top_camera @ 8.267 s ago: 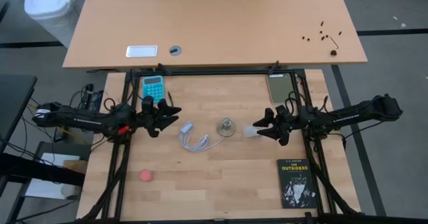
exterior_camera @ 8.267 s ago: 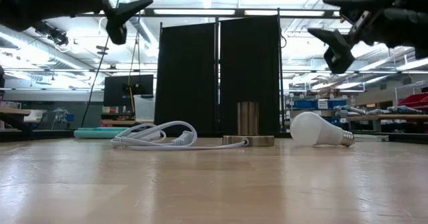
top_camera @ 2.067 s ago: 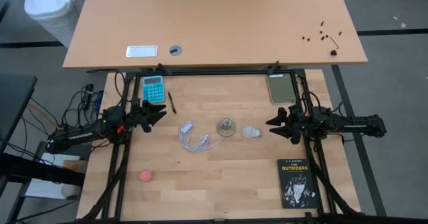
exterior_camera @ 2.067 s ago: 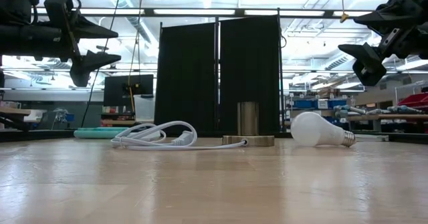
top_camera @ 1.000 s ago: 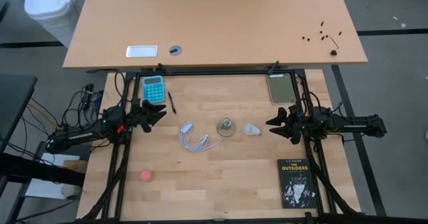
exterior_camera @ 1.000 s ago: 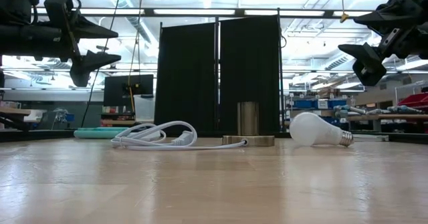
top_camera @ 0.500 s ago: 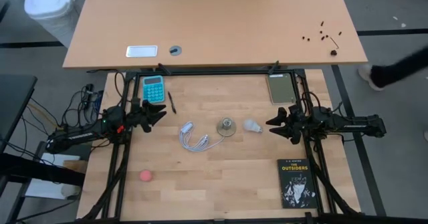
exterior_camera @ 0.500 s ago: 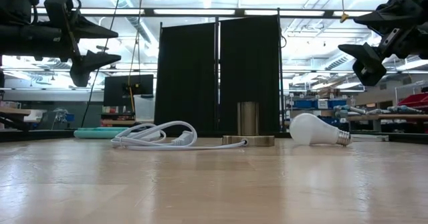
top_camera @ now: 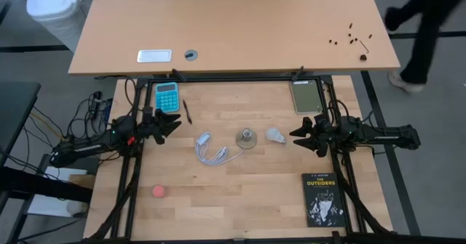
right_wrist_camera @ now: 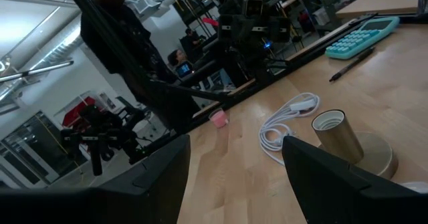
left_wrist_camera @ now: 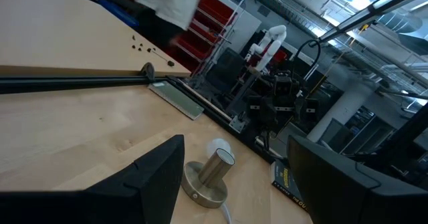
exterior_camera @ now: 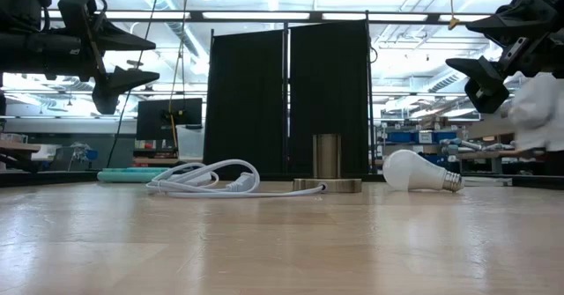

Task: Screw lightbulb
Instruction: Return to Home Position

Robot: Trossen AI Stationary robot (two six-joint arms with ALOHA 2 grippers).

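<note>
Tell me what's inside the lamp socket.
Nothing shows in the socket: its mouth is open and bulbless. The lightbulb lies on its side beside it. The socket's bottom is hidden.

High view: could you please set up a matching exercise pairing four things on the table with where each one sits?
Things:
1. lightbulb
2. calculator
3. book
4. pink ball

Places:
A. low in the picture, on the left arm's side
B. between the metal socket and the open right claw
C. high on the table, just beyond the open left claw
D. low in the picture, on the right arm's side

Pairs: 1-B, 2-C, 3-D, 4-A
</note>
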